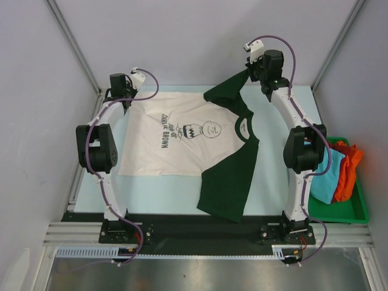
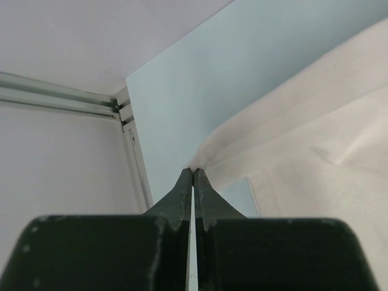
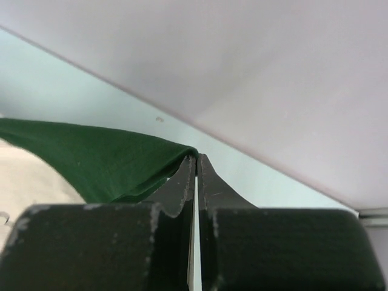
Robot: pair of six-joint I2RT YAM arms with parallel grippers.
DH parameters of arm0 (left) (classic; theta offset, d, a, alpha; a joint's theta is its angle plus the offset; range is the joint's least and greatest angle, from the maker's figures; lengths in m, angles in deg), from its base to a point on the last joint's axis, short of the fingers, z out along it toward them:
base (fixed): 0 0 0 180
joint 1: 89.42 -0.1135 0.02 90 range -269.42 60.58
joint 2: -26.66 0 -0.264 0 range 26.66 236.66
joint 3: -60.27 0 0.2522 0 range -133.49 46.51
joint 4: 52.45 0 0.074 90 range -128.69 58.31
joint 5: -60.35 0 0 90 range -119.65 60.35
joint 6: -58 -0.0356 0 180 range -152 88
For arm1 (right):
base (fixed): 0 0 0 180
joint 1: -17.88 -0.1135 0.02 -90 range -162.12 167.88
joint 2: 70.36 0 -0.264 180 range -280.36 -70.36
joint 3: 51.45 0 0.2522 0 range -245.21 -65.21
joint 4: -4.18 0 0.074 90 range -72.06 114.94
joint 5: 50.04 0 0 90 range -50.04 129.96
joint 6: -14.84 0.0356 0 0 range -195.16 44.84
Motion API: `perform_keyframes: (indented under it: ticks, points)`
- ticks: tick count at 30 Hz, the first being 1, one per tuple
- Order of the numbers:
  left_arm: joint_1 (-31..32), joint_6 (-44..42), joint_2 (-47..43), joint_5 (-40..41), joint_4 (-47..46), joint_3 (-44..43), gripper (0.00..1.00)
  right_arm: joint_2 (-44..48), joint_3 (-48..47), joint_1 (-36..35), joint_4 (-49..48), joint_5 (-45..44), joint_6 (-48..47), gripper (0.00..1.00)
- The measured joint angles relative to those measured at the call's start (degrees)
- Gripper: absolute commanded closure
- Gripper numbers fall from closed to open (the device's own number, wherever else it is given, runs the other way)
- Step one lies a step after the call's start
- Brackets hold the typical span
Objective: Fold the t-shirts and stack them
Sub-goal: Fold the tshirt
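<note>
My left end effector [image 2: 193, 171] pinches the cream t-shirt [image 1: 157, 151] by its hem corner, my right end effector [image 3: 196, 159] the green sleeve [image 3: 103, 160]; I expect limp, light cloth.

Pale blue table [image 1: 159, 193], cream-and-green t-shirt [image 1: 176, 142] spread across it, green tray [image 1: 357, 209] at right edge

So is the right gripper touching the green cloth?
Touching. The right wrist view shows the right gripper, jaws shut, pinching a corner of the green cloth.

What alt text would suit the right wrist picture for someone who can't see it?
The right gripper, shut, pinches a fold of dark green cloth above a pale blue table, a grey wall behind.
</note>
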Motion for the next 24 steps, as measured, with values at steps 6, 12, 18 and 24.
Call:
perform_keyframes:
  ticks: [6,12,18,24]
  points:
    - [-0.02,1.09,-5.77,-1.57,-0.59,7.82,1.0,9.16,12.44,-0.28,2.01,0.9,0.63,1.0]
    - [-0.26,1.49,-12.2,-2.54,-1.51,14.58,1.0,16.15,21.92,-1.31,2.97,1.2,1.22,1.0]
    - [-1.2,1.46,-13.44,-2.69,-2.1,19.28,0.99,19.91,26.51,-2.27,4.52,2.12,2.14,1.0]
    - [-1.64,1.44,-14.1,-2.69,-1.99,24.37,1.0,24.39,30.86,-2.38,6.14,2.19,3.37,1.0]
